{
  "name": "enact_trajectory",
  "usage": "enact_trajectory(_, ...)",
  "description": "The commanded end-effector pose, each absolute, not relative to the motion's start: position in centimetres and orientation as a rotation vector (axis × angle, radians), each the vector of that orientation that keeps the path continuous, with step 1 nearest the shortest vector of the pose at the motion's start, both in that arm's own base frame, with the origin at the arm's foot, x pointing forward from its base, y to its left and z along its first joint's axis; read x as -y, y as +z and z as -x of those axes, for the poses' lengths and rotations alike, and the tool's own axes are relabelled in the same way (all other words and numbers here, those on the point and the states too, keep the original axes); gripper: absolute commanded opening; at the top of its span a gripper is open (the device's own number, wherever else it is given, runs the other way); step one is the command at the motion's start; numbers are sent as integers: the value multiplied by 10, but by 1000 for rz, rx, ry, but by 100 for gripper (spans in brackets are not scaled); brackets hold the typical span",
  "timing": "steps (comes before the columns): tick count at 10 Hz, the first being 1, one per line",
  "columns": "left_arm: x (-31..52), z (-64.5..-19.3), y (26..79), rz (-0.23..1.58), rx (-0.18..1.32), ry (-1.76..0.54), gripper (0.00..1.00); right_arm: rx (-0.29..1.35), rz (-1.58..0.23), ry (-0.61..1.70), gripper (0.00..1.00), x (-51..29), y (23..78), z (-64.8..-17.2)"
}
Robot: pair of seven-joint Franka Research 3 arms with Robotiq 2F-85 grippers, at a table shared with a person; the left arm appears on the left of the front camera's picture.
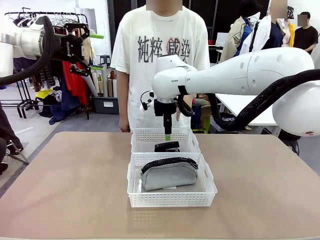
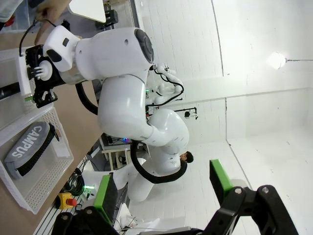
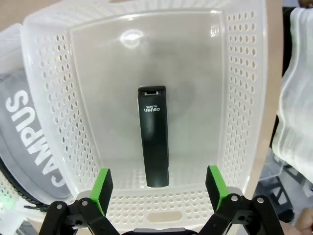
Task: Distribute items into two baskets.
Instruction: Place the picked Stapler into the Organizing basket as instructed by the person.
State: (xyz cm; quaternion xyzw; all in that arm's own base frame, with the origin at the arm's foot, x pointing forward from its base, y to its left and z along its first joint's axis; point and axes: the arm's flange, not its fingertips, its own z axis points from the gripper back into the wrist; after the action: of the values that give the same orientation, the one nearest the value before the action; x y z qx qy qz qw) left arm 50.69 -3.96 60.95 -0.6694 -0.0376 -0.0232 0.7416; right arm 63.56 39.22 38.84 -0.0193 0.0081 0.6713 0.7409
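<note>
While two baskets (image 1: 200,150) (image 1: 207,187) stand, one stapler (image 3: 153,134), one pouch (image 1: 169,174)

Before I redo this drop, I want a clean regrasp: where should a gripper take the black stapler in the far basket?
Probably from straight above, across the middle of the stapler, jaws closing on its long narrow sides. It lies flat in the far basket, one end close to a side wall.

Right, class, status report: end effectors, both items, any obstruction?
Both end effectors open: left raised aside, right above stapler in far basket. Pouch in near basket. No obstruction.
</note>
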Motion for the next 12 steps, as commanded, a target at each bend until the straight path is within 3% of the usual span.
enact_trajectory(1,38,-505,611,1472,77,-56,100,-29,66,1487,100,-395,383,-633)
enact_trajectory(6,38,-505,611,1472,77,-56,100,-30,50,1481,100,-395,381,-634)
enact_trajectory(10,38,-505,611,1472,77,-56,100,-64,-213,1185,100,-375,414,-629)
enact_trajectory(12,38,-505,611,1472,77,-56,100,-32,-209,943,100,-357,435,-622)
